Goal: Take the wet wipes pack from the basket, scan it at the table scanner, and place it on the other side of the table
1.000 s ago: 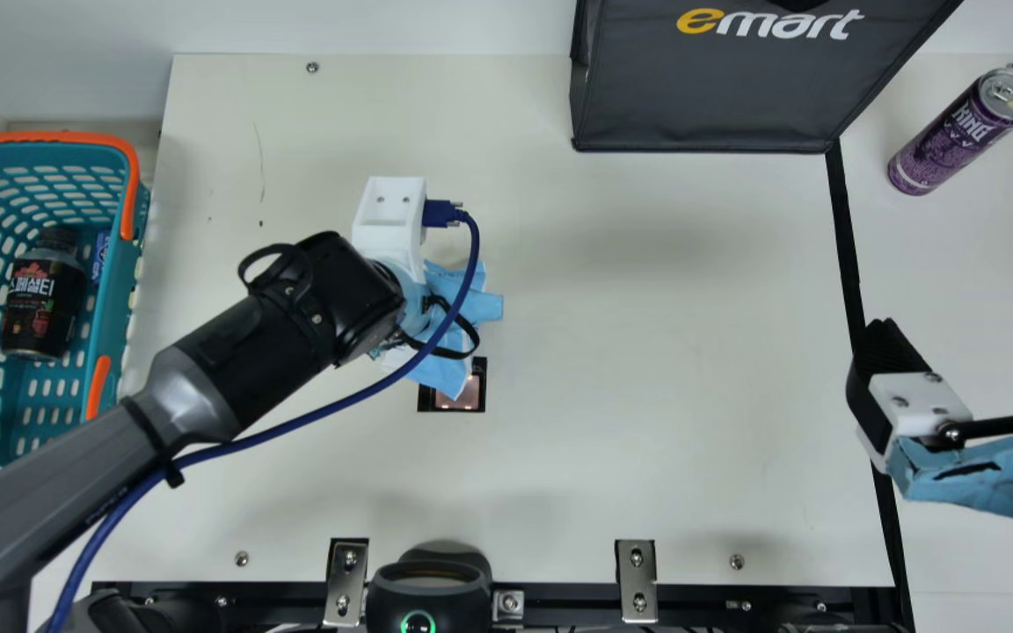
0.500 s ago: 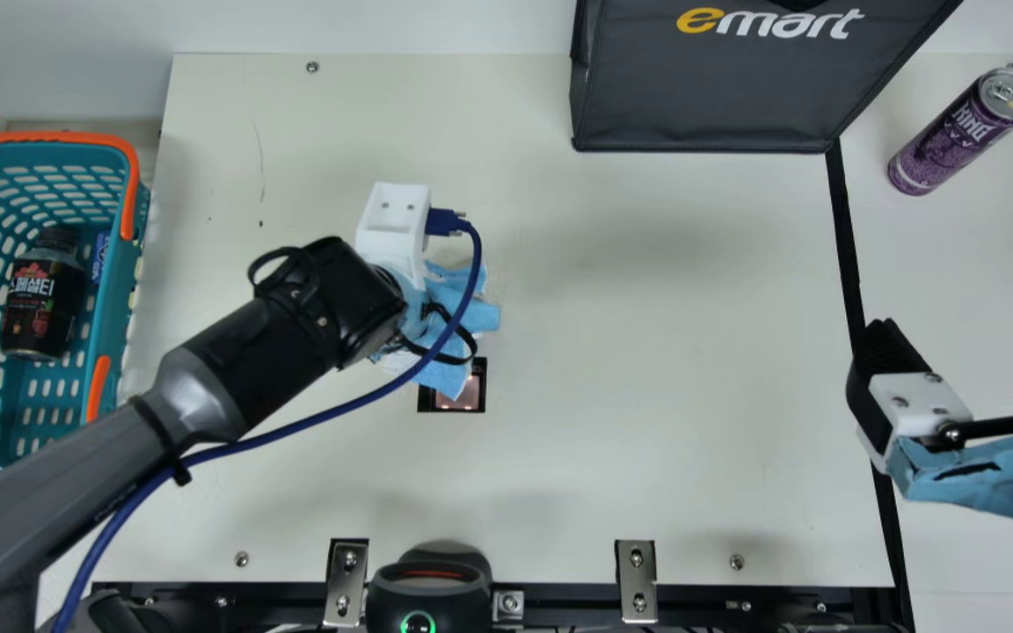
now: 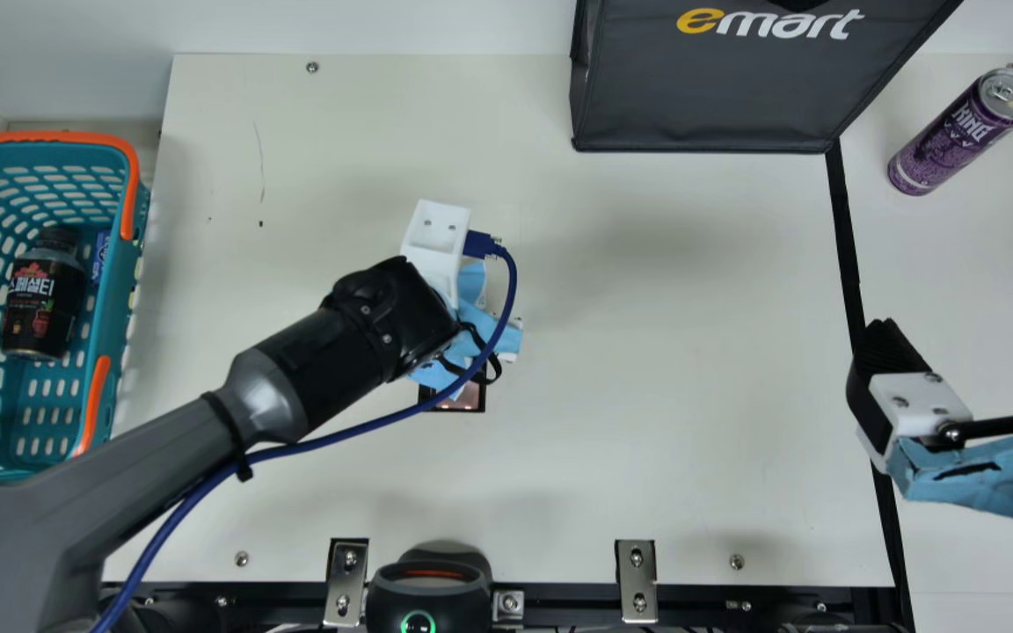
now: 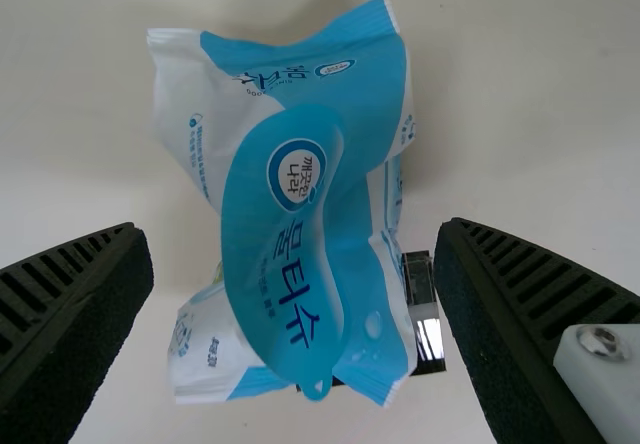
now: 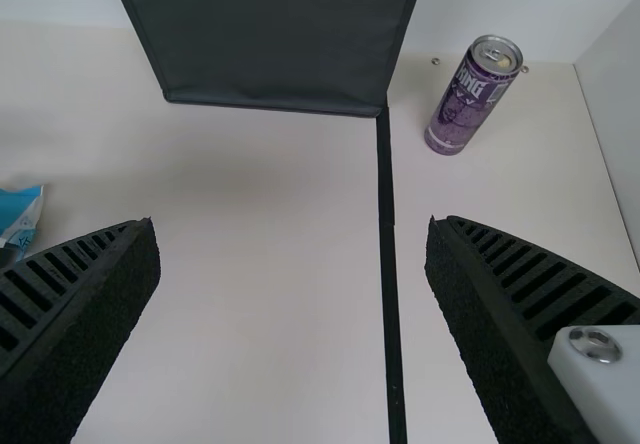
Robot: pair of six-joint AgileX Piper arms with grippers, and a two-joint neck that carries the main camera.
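Blue wet wipes pack (image 4: pixel 285 224), crumpled, partly over scanner (image 4: pixel 428 314)

I count one pack (image 4: pixel 300 214), one basket (image 3: pixel 124 281), one bottle (image 3: pixel 43 299), one can (image 3: pixel 955 136), one bag (image 3: pixel 709 88), one scanner window (image 3: pixel 469 400), one table (image 3: pixel 647 369), one cable (image 3: pixel 331 438) and my two grippers (image 3: pixel 969 330).

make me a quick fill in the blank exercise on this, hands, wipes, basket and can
1. The left hand is over a white and ____ wet wipes pack.
2. The fingers of the right hand stand apart, so that hand is ____.
3. The basket is teal, with ____ handles.
4. The can is mostly ____.

Missing words: blue; open; orange; purple
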